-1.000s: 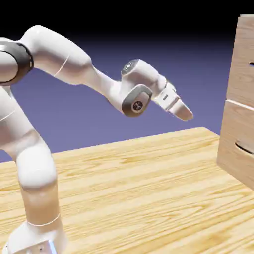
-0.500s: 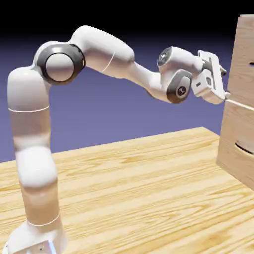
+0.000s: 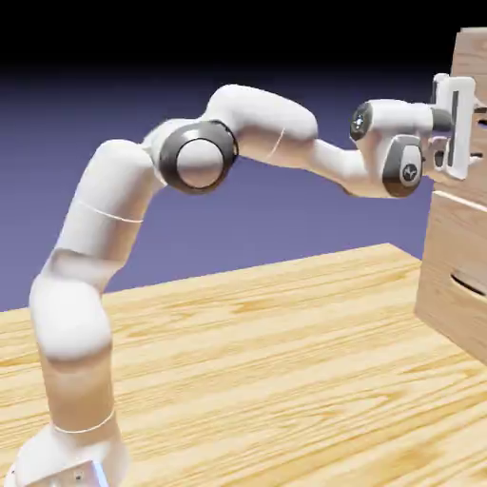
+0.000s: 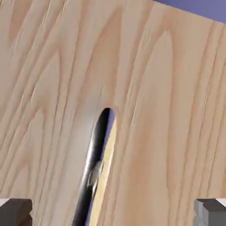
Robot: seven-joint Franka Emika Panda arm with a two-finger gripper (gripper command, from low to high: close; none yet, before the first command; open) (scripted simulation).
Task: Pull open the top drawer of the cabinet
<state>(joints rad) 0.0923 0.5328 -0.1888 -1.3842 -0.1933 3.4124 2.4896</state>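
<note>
The gripper (image 3: 464, 128) hangs level at the cabinet (image 3: 457, 276), up at about two o'clock from the arm's base, nose to the top drawer (image 4: 53, 70). The fingers (image 4: 15, 212) stand wide, holding nothing. In the hand view the handle (image 4: 95, 167) is a dark, narrow bar running from centre down to six o'clock, between the two tips but nearer the seven-o'clock one.

To do this well, I'd say shift a touch so the bar sits midway, ease forward until the pads straddle it, close firmly, then pull straight back along the drawer's travel, not sideways.

The drawer front is flat, pale wood grain, apparently fully shut.
</note>
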